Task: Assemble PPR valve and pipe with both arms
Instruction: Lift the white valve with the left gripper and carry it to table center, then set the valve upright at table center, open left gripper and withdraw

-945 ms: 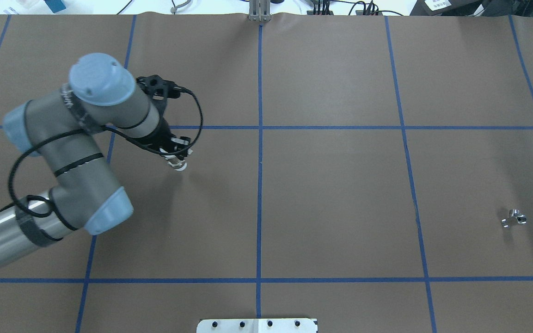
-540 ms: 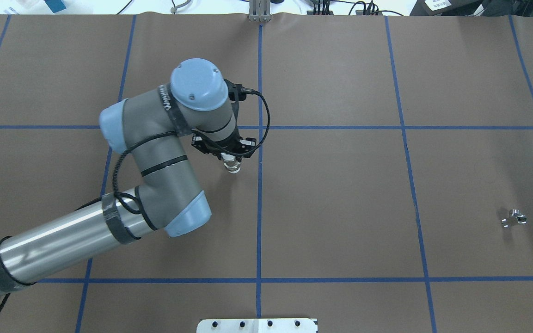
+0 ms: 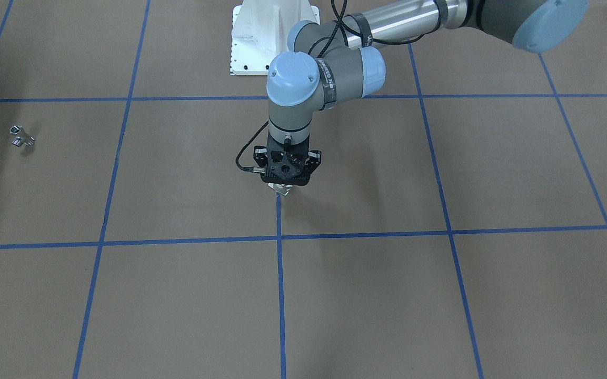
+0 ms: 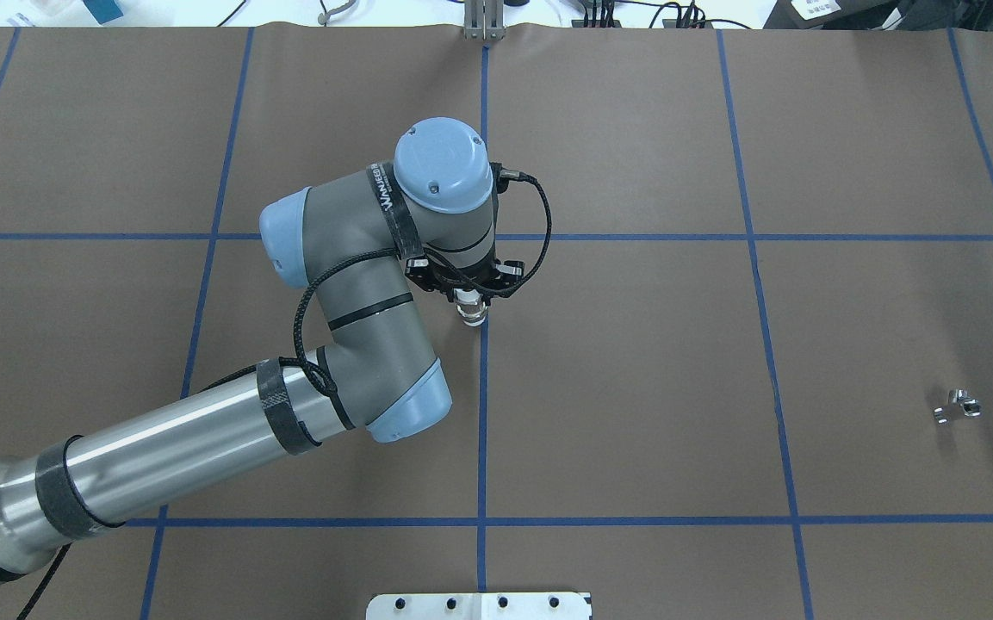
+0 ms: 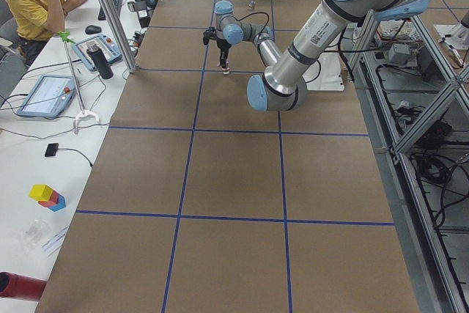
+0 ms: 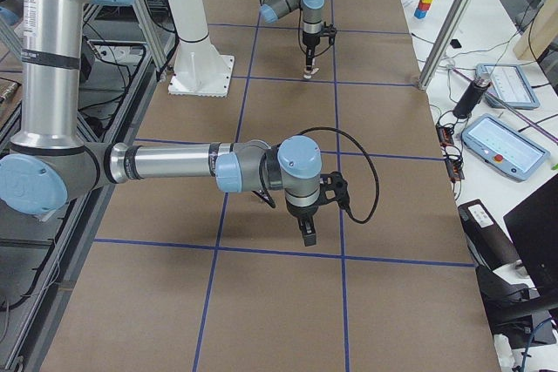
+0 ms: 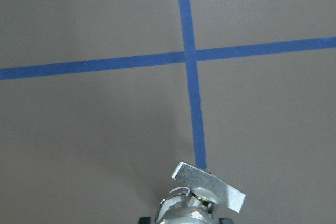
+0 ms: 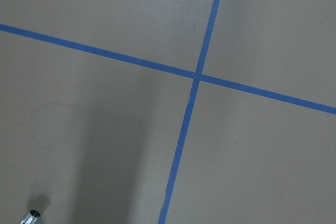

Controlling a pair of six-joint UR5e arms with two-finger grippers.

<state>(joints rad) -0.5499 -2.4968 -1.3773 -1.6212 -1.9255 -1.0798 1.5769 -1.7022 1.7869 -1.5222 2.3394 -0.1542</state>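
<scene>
Left gripper (image 4: 470,303) — clenched on the PPR valve (image 4: 472,316) — has swung right to centre; right gripper (image 6: 307,234): cannot tell.

Left claw (image 4: 470,303) downward, clamped tight.

PPR valve (image 4: 472,314): from overhead only its white lower end shows, the rest is hidden under the left gripper (image 4: 468,300). Front view is the same, just a pale tip below the gripper body. Left wrist cam cuts the valve off at the bottom edge, grip point not visible. Pipe (image 4: 957,406), well apart from the valve, is too small for detail; right wrist cam clips it at the bottom-left corner. Right gripper (image 6: 309,237) shows only from the side, so jaws can't be judged.
</scene>
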